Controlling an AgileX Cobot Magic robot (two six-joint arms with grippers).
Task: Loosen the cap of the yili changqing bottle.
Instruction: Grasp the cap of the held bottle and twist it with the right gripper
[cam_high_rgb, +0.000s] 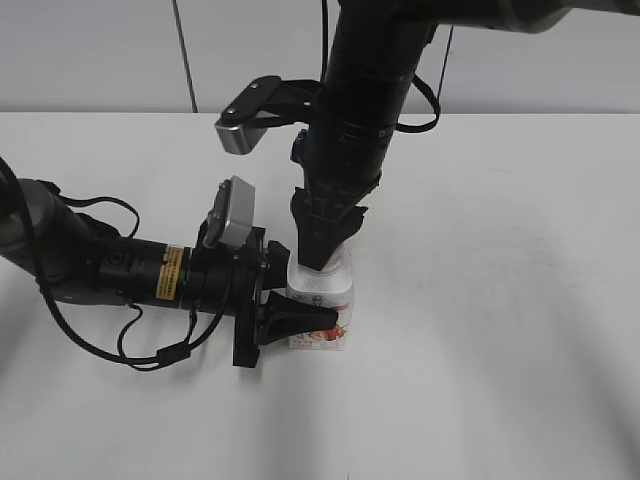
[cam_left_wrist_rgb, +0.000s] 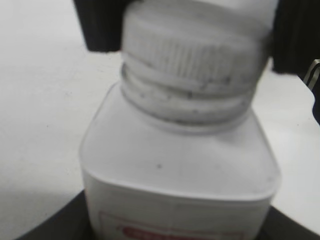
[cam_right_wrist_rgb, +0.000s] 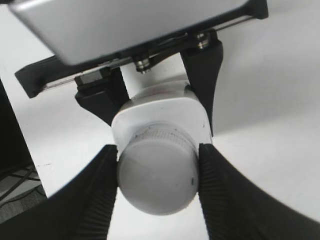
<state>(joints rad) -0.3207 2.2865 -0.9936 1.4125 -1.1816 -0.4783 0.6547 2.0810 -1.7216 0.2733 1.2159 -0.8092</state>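
Observation:
The yili changqing bottle (cam_high_rgb: 322, 312) stands upright on the white table, white with a pink-red label. My left gripper (cam_high_rgb: 290, 312) reaches in from the left and is shut on the bottle's body (cam_left_wrist_rgb: 175, 190). My right gripper (cam_high_rgb: 322, 250) comes down from above and is shut on the white ribbed cap (cam_right_wrist_rgb: 157, 170), one black finger on each side. In the left wrist view the cap (cam_left_wrist_rgb: 195, 55) sits on the threaded neck between the right gripper's dark fingers. In the right wrist view the left gripper's fingers (cam_right_wrist_rgb: 155, 107) clasp the bottle's shoulders (cam_right_wrist_rgb: 160, 112).
The white table (cam_high_rgb: 500, 300) stretches around the bottle. A pale wall stands behind the table's far edge. The left arm's cables (cam_high_rgb: 140, 345) lie on the table at the left.

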